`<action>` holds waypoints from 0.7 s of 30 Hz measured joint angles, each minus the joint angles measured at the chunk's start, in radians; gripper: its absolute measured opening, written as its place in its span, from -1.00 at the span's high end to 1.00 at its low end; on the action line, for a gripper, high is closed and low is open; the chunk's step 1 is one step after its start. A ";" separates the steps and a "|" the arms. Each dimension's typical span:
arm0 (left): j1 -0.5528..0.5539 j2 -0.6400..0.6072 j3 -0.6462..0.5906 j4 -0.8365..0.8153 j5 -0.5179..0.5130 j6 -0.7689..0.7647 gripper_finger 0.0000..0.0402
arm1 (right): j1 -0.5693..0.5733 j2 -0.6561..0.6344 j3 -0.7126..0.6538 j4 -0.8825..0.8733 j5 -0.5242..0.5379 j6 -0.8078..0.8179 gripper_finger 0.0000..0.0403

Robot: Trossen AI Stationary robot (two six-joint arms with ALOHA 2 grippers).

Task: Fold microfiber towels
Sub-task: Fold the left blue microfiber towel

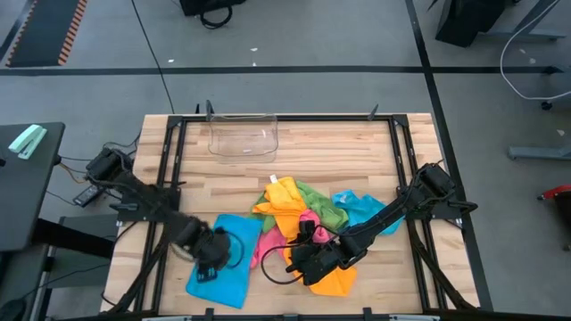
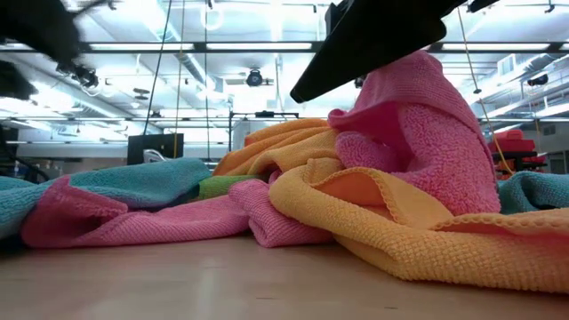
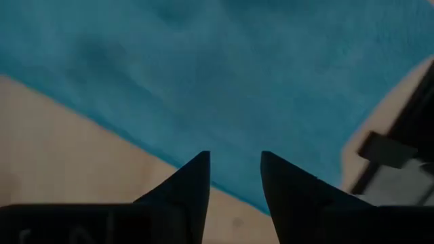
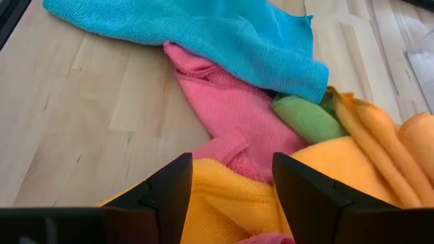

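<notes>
1. Hovering over the blue towel at about 7 o'clock on the tabletop: the left gripper, fingers a little apart, nothing between them, blue cloth spread flat just beyond the tips.
2. Judged step: squaring up this one blue towel, still partly over the heap, for a fold. Best done by pinching a single corner or edge layer only, lifting low, and laying it edge to edge.
3. Lying next at 6 o'clock, touching the blue towel's edge: the pink towel, partly under the heap.
4. Heaped at the centre, towards 5 o'clock: the orange towel, a green towel and a second blue towel, all overlapping.
5. Poised low over the orange cloth at 5 o'clock: the right gripper, fingers spread, gripping nothing as far as visible.
6. Worth pinning the heap with the right arm, so that no neighbour drags along.
7. Standing well apart at 11 o'clock: the clear bin.
</notes>
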 joint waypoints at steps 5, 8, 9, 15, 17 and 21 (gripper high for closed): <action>-0.132 0.010 0.000 0.083 0.002 -0.266 0.20 | -0.022 0.000 0.000 0.035 0.000 -0.057 -0.06; -0.189 0.055 0.000 0.166 0.014 -0.374 0.18 | -0.036 0.000 0.000 0.045 -0.005 -0.086 -0.06; -0.204 0.073 0.001 0.193 0.027 -0.400 0.19 | -0.042 0.000 0.000 0.046 -0.009 -0.094 -0.06; -0.220 0.209 0.069 0.203 0.137 -0.439 0.22 | -0.069 0.000 0.000 0.053 -0.043 -0.123 -0.06; -0.220 0.238 0.101 0.168 0.155 -0.423 0.22 | -0.077 0.000 0.000 0.059 -0.047 -0.132 -0.06; -0.218 0.281 0.153 0.106 0.159 -0.404 0.20 | -0.082 0.000 0.000 0.066 -0.061 -0.149 -0.06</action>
